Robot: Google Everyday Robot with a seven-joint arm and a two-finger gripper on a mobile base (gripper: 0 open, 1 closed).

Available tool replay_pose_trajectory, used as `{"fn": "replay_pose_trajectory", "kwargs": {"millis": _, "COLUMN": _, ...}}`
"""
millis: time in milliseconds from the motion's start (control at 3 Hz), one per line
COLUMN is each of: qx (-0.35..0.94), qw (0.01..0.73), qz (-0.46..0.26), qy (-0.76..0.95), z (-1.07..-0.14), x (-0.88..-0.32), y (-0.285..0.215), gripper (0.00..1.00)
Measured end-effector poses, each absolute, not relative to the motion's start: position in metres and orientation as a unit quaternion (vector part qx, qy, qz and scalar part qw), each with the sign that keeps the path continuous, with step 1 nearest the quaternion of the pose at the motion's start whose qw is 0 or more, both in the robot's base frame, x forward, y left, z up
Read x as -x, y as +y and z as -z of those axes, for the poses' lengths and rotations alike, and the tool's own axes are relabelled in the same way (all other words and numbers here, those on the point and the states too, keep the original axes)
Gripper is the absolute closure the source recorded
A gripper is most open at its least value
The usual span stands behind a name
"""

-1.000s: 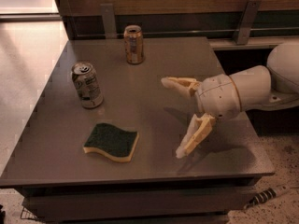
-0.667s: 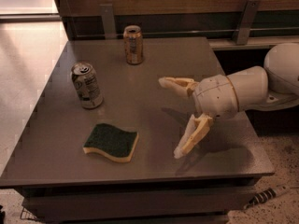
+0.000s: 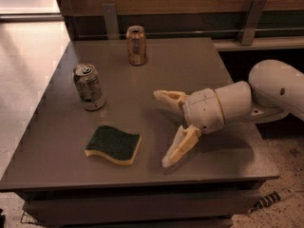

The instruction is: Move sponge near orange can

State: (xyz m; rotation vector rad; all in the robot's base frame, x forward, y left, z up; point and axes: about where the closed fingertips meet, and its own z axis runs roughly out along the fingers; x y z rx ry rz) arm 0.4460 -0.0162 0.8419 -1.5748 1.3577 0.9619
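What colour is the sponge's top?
Dark green, camera view; the open gripper is beside the sponge.

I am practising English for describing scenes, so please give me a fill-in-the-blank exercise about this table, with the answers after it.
1. The sponge lies flat with its dark ____ side up.
2. ____ cans stand on the table: the orange can and a white-grey can.
3. The gripper, beside the sponge, is ____ and holds nothing.

Missing words: green; two; open.
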Motion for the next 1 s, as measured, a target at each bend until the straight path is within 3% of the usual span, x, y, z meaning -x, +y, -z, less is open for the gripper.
{"fn": "replay_pose_trajectory", "kwargs": {"millis": 1000, "qx": 0.639, "qw": 0.407, "qz": -0.416, "qy": 0.503, "z": -0.811, "x": -0.423, "y": 0.060, "gripper": 0.02}}
